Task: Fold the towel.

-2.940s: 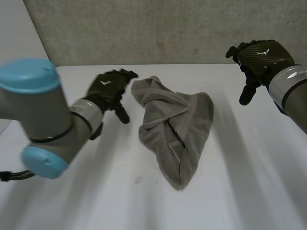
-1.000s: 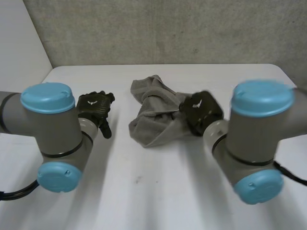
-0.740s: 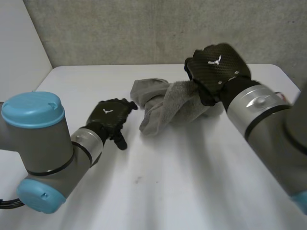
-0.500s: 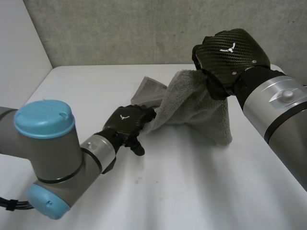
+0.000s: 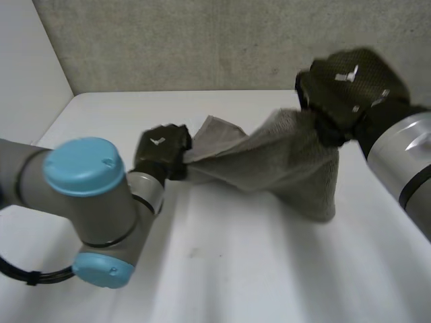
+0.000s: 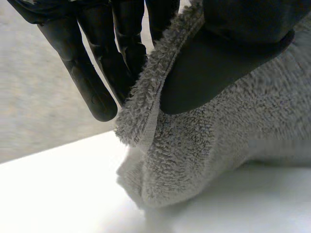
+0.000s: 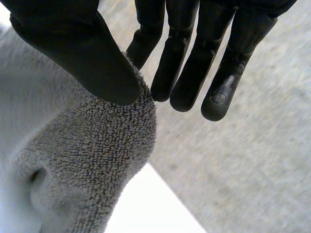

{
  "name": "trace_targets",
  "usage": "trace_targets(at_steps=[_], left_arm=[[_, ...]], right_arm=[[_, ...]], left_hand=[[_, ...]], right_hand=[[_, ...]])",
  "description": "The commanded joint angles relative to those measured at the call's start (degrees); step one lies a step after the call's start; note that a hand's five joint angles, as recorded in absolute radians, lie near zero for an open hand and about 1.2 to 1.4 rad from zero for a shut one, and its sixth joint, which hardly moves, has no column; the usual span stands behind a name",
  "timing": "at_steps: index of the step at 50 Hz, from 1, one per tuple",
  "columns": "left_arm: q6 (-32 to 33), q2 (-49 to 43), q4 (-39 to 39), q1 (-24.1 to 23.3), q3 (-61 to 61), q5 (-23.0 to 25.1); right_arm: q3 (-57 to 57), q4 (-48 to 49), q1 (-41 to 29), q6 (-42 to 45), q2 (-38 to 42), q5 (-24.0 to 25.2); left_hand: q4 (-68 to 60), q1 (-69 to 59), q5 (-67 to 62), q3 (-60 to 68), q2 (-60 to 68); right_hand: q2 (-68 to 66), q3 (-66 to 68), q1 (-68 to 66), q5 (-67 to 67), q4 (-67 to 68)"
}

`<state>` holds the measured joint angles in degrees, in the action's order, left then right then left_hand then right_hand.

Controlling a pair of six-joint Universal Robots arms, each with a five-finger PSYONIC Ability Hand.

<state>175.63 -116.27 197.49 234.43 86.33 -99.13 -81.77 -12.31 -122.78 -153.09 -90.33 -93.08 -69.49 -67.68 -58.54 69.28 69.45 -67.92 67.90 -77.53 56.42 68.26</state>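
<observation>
Towel (image 5: 283,168) edges lifted, left hand (image 5: 161,149), right hand (image 5: 347,91)

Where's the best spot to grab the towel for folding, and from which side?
Probably by its hemmed edge near the ends, coming in from each outer side. The towel spans between the left hand and right hand, each pinching an end, leaving that edge exposed.
</observation>
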Motion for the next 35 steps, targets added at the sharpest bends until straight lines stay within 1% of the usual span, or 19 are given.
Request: trace_targets(at_steps=[1,2,4,5,6,7,9,10,12,18,21,23,24,26,27,29,30,32,35], left_arm=[[6.9,16.22,-8.41,0.42,6.3,-0.54],[6.92,16.25,-8.43,0.42,6.31,-0.54],[11.38,20.27,-13.77,0.33,7.53,-0.63],[11.4,20.29,-13.79,0.33,7.54,-0.63],[13.84,21.51,-16.58,0.42,7.8,-0.54],[13.86,21.52,-16.61,0.42,7.8,-0.54],[18.06,22.05,-21.24,0.42,7.63,-0.89],[18.08,22.05,-21.26,0.42,7.63,-0.89],[20.71,21.7,-24.15,0.77,7.54,-1.42],[21.42,20.11,-24.96,1.12,7.89,-1.33],[21.25,17.74,-25.13,1.12,9.03,-1.33],[21.07,16.95,-24.96,1.03,11.92,-1.24],[21.07,16.95,-24.96,1.03,11.93,-1.24],[21.07,16.86,-24.6,1.03,13.69,-0.98],[20.98,16.95,-24.26,0.95,15.34,-0.98],[20.98,17.21,-23.81,0.51,16.85,-0.98],[20.98,17.3,-23.38,0.24,17.72,-0.98],[20.9,17.65,-23.02,0.07,18.7,-0.98],[20.55,18.88,-22.32,-0.63,20.89,-0.98]], right_arm=[[-1.72,-2.63,-0.01,0.42,5.42,0.27],[-1.72,-2.63,-0.01,0.42,5.43,0.27],[-2.69,-3.85,-0.01,0.68,6.57,0.53],[-2.69,-3.86,-0.01,0.68,6.57,0.53],[-2.87,-5.16,-0.01,0.68,7.79,0.97],[-2.87,-6.74,-0.01,0.68,9.28,1.58],[-2.87,-8.32,-0.01,0.77,10.69,2.46],[-2.87,-8.34,-0.01,0.77,10.71,2.47],[-2.95,-9.92,-0.01,0.77,13.59,4.48],[-3.13,-9.75,0.34,0.6,18.95,6.94],[-3.39,-9.92,0.43,0.6,20.11,7.83],[-4.97,-10.71,0.52,1.38,20.73,8.62],[-4.98,-10.71,0.52,1.39,20.73,8.62],[-4.89,-10.71,0.87,1.91,19.94,9.49],[-4.89,-10.71,0.87,1.92,19.93,9.5],[-4.1,-10.19,1.66,1.92,17.49,9.67],[-4.1,-10.19,1.66,1.92,17.47,9.67],[-3.14,-10.01,2.45,1.65,13.71,10.72],[-2.87,-9.92,2.54,1.83,12.29,11.43]], left_hand=[[-10.51,-12.32,-11.46,10.72,10.55],[-10.51,-12.32,-11.46,10.72,10.55],[-10.51,-12.32,-11.46,10.72,10.55],[-10.51,-12.32,-11.46,10.72,10.55],[-10.51,-12.32,-11.46,10.72,10.55],[-10.51,-12.32,-11.46,10.72,10.55],[-10.51,-12.32,-11.46,10.72,10.55],[-10.51,-12.32,-11.46,10.72,10.55],[-10.51,-12.32,-11.46,10.72,10.55],[-10.51,-12.32,-11.46,10.72,10.55],[-10.51,-12.32,-11.46,10.72,10.55],[-10.51,-12.32,-11.46,10.72,10.55],[-10.51,-12.32,-11.46,10.72,10.55],[-10.51,-12.32,-11.46,10.72,10.55],[-10.51,-12.32,-11.46,10.72,10.55],[-10.51,-12.32,-11.46,10.72,10.55],[-10.51,-12.32,-11.46,10.72,10.55],[-10.51,-12.32,-11.46,10.72,10.55],[-10.51,-12.32,-11.46,10.72,10.55]], right_hand=[[-12.08,12.1,-2.47,13.58,11.74],[-12.08,12.1,-2.47,13.58,11.74],[-12.08,12.1,-2.47,13.58,11.74],[-12.08,12.1,-2.47,13.58,11.74],[-12.08,12.1,-2.47,13.58,11.74],[-12.08,12.1,-2.47,13.58,11.74],[-12.08,12.1,-2.47,13.58,11.74],[-12.08,12.1,-2.47,13.58,11.74],[-12.08,12.1,-2.47,13.58,11.74],[-12.08,12.1,-2.47,13.58,11.74],[-12.08,12.1,-2.47,13.58,11.74],[32.55,-32.53,42.16,-31.05,-32.89],[32.77,-32.75,42.38,-31.27,-33.11],[38.64,-38.62,48.25,-37.14,-38.98],[38.66,-38.64,48.27,-37.16,-39.0],[41.51,-41.49,51.12,-40.01,-41.86],[41.52,-41.5,51.13,-40.02,-41.86],[40.52,-40.5,50.13,-39.02,-40.86],[39.67,-39.65,49.28,-38.17,-40.01]])
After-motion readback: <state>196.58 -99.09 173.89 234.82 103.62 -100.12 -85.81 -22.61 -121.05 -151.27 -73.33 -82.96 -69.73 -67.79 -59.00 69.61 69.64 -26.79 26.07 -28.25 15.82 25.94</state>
